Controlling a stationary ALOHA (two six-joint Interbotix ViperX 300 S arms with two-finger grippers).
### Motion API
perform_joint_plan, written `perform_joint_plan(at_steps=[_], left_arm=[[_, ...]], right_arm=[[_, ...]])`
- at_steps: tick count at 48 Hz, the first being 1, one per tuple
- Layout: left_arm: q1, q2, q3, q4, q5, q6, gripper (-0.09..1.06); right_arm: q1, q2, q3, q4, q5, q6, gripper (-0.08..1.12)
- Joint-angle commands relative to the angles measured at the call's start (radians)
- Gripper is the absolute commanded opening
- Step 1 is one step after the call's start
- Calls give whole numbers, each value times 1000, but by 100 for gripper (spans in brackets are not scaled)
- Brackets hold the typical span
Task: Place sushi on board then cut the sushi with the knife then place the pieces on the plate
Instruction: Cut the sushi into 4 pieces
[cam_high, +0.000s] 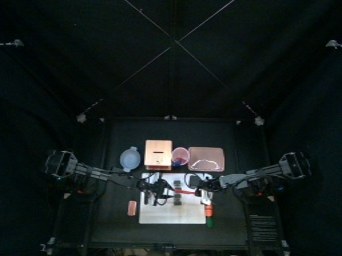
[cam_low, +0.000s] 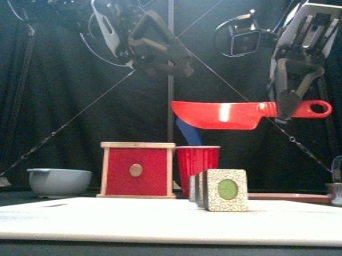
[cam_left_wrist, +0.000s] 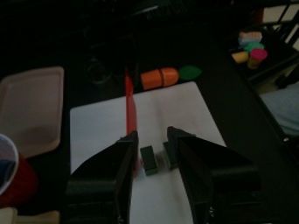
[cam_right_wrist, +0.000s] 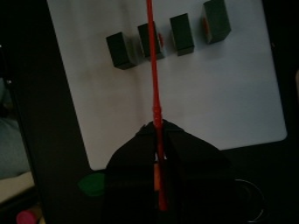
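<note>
The right gripper (cam_right_wrist: 156, 131) pinched the red knife (cam_low: 227, 115) well above four sushi pieces (cam_low: 225, 190) standing on the white board (cam_right_wrist: 222, 96); the left gripper (cam_left_wrist: 152, 142) hung over one piece, jaws spread.

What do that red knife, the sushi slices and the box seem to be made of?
The knife looks like moulded plastic: one even red with a slight sheen and a thick, blunt blade. The sushi slices seem to be painted wood or plastic, flat-faced with crisp edges; I cannot tell which. The box looks like pale bare wood, its front painted matt red.
</note>
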Motion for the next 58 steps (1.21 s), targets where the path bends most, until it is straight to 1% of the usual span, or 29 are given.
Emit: perform_joint_plan(at_steps=[1, 8, 13, 25, 34, 38, 49, 58], left_arm=[[14, -54, 34, 6, -101, -3, 74], [21, -84, 84, 3, -199, -3, 74], [26, -89, 106, 2, -241, -3, 74], [32, -80, 135, -9, -258, -3, 74], [34, -78, 156, -38, -259, -3, 74], [34, -77, 164, -44, -261, -5, 74], [34, -61, 170, -57, -273, -5, 74], [34, -57, 170, -58, -276, -5, 74]], right_arm=[[-14, -71, 14, 17, -23, 0, 37], [-48, -129, 58, 77, -32, 2, 37], [-60, -163, 95, 129, -34, 2, 37], [-107, -235, 192, 224, -51, 2, 37], [-133, -267, 232, 253, -60, 2, 37], [-135, -281, 252, 264, -57, 2, 37], [-127, -325, 308, 318, -58, 2, 37], [-120, -351, 336, 324, -54, 0, 39]])
